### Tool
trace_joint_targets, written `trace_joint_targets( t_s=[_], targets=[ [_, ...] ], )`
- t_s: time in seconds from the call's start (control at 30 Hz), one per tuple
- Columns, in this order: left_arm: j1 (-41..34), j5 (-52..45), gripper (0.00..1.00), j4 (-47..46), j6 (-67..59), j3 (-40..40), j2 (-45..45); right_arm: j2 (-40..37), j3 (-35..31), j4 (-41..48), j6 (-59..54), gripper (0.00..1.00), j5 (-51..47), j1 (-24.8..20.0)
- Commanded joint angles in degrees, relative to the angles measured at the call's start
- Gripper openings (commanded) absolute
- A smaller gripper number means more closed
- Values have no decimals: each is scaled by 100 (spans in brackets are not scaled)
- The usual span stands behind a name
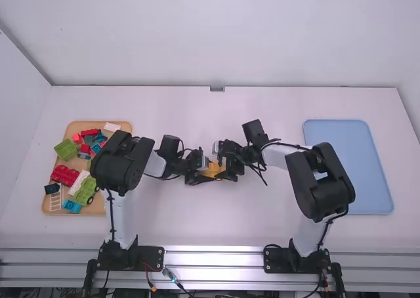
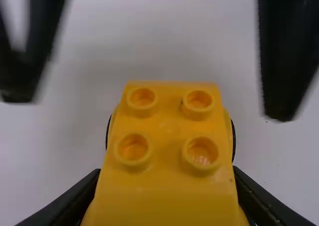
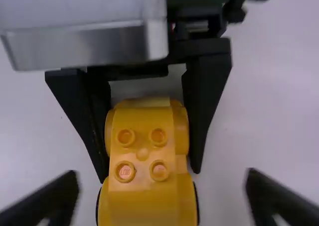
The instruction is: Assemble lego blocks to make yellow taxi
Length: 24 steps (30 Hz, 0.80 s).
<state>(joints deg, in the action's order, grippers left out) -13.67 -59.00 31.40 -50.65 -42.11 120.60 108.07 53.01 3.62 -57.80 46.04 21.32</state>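
In the high view, my left gripper [image 1: 199, 173] and my right gripper [image 1: 228, 167] meet at mid-table around a yellow car-shaped block assembly [image 1: 213, 170]. The left wrist view has the yellow assembly [image 2: 162, 161], four studs on top, between the fingers of my left gripper [image 2: 166, 174], which is shut on its sides. The other gripper's dark fingers stand apart beyond it. From the right wrist, my right gripper [image 3: 160, 180] is open, a finger on either side of the yellow assembly [image 3: 142, 154] without touching. Black wheels peek out at its near end.
At the left, a wooden tray [image 1: 118, 209] holds several loose blocks in red, green, blue and white, partly under the left arm. A blue tray [image 1: 367, 173] lies at the right, its near left part behind the right arm.
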Motion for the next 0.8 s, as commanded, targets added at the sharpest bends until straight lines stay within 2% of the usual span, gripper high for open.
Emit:
trace_joint_targets(
  t_s=[0.0,0.1,0.27,0.4,0.53,0.63,0.77],
  targets=[
    [-59,15,63,-122,24,37,122,-304,28,42,-55,99,254,-109],
    [-59,17,99,-120,26,37,107,-361,28,229,-55,99,470,-273],
    [-57,190,99,-345,24,37,-66,-354,-164,221,-107,99,673,-459],
    [-57,710,99,-1108,20,-11,-551,-354,-654,-334,-243,99,789,-601],
    [-57,933,99,-2391,-223,-293,-1283,-354,-1215,-1440,323,99,778,-621],
    [-39,1191,99,-3786,-745,-754,-1904,-350,-1580,-2264,800,99,815,-623],
    [-24,1462,99,-5239,-940,-1473,-2415,-348,-1665,-2426,872,99,710,-435]
  ],
)
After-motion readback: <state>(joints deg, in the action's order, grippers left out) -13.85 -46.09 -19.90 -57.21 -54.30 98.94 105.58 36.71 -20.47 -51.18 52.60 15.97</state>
